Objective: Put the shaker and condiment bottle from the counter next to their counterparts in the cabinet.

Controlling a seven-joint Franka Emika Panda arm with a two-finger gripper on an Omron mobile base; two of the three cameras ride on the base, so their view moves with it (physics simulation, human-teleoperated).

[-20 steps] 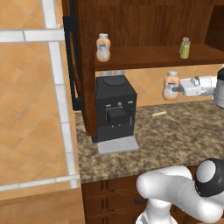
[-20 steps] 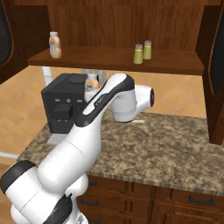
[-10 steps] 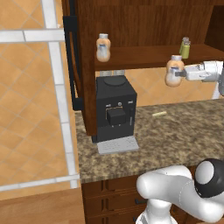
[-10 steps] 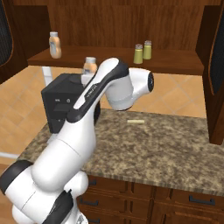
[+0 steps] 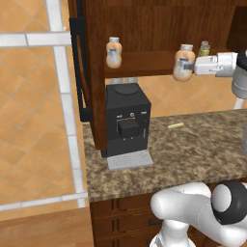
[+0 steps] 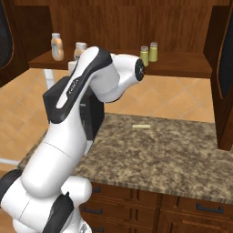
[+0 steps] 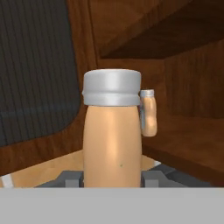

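Gripper closure is seen on the condiment bottle, which is clamped at its lower half and held upright in the air at the front edge of the cabinet shelf, at about shelf height, in the left base view. In the hand view the same bottle stands upright between the two dark fingertips, its grey cap uppermost, and its matching twin bottle is seen farther back, standing on the wooden shelf near the cabinet's side wall. In the left base view that twin bottle stands upright near the left end of the shelf, well apart from the held bottle, and a yellow-green shaker is seen on the shelf just behind the gripper. In the right base view two yellow-green shakers are shown standing side by side and upright on the shelf, just beside each other, to the right of the arm's upper joint; whether they touch cannot be told. In that view the twin bottle is at the left end of the shelf and the held bottle is partly hidden behind the white arm. The counter of speckled granite lies below the shelf, with a black coffee machine standing at its left end against the cabinet's side panel and a small pale stick lying flat on the stone, apart from the machine.
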